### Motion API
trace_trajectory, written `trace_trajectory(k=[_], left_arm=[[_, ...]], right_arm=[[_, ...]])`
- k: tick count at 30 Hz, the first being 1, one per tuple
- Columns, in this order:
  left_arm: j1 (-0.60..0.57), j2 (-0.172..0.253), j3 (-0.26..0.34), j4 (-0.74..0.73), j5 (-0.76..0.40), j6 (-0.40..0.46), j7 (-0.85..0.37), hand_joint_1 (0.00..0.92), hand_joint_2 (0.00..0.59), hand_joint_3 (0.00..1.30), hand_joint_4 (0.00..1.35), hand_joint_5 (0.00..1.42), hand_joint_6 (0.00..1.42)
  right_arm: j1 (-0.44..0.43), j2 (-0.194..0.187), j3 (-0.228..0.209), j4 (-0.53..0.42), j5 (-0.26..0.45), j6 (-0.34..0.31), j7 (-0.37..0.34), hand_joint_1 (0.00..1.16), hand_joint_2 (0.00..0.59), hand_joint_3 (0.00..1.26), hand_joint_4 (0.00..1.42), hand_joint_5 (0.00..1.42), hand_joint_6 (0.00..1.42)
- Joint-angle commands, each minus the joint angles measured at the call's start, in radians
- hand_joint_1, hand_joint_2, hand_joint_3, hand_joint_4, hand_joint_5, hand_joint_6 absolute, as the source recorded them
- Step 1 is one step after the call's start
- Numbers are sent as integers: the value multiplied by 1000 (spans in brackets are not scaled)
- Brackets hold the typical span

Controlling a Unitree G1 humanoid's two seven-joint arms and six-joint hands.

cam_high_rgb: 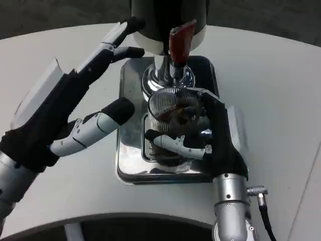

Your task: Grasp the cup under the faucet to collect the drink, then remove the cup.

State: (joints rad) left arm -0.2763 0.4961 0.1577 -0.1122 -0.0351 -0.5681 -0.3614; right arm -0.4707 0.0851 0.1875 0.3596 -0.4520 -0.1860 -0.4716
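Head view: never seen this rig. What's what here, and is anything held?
The one camera sits on a humanoid robot's head or chest, looking down at a white table. The picture's left side shows its left hand, fingers spread, reaching toward the dispenser and holding nothing. On the right, its right hand wraps its fingers around a ribbed clear cup. The cup is held above a shiny metal tray, under the dispenser's spout with the red lever. Something dark shows inside the cup; I can't tell what.
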Motion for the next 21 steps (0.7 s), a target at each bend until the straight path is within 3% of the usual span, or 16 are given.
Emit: trace_trajectory(k=[1,9,21], left_arm=[[34,15,14,-26,-18,6,-11,0,176,79,0,183,142],[54,24,29,-40,-21,16,-15,0,177,70,0,173,125],[130,47,40,-95,37,42,-5,0,170,0,0,40,4]], right_arm=[[25,12,5,-61,-18,3,-28,1135,63,749,898,939,1290],[57,2,19,-154,-49,28,-7,1145,63,762,910,939,1297],[179,-42,25,-329,-27,70,119,1138,69,771,920,939,1307]])
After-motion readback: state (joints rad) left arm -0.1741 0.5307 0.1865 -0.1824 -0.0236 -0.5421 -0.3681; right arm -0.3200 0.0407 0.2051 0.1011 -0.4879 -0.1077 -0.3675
